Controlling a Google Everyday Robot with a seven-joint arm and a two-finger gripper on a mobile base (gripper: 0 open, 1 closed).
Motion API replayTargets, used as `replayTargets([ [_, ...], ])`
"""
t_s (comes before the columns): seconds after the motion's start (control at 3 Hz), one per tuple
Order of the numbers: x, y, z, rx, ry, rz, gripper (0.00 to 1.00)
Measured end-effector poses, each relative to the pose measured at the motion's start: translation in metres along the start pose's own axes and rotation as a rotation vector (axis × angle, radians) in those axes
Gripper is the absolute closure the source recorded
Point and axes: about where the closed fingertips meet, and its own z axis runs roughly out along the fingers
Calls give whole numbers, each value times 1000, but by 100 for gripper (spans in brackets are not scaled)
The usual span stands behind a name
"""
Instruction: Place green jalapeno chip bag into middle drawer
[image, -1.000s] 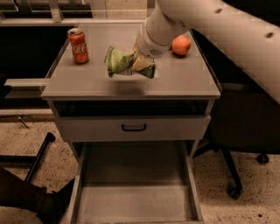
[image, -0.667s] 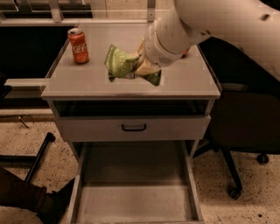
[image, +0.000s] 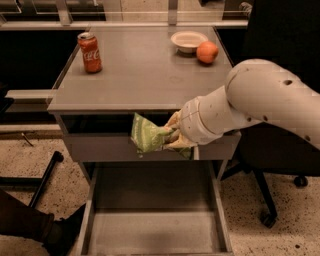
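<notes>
My gripper (image: 175, 135) was clamped around the middle of the green jalapeno chip bag (image: 147, 135), holding it in the air before the cabinet front (image: 100, 147), above the open middle drawer (image: 150, 232). I judged the bag light, crinkly and slippery, its chips fragile, so a gentle pinch at the middle seemed best

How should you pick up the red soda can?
Probably by its round middle, from the front: the soda can stands upright with straight sides. The tool is below the tabletop front edge, holding the green jalapeno chip bag.
</notes>
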Motion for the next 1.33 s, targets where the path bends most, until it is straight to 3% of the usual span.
replayTargets([
  [0.67, 5, 9, 8, -6, -8, 28, 100],
  [1.0, 37, 46, 37, -24, 0, 134, 100],
  [1.33, 77, 103, 74, -39, 27, 242, 100],
])
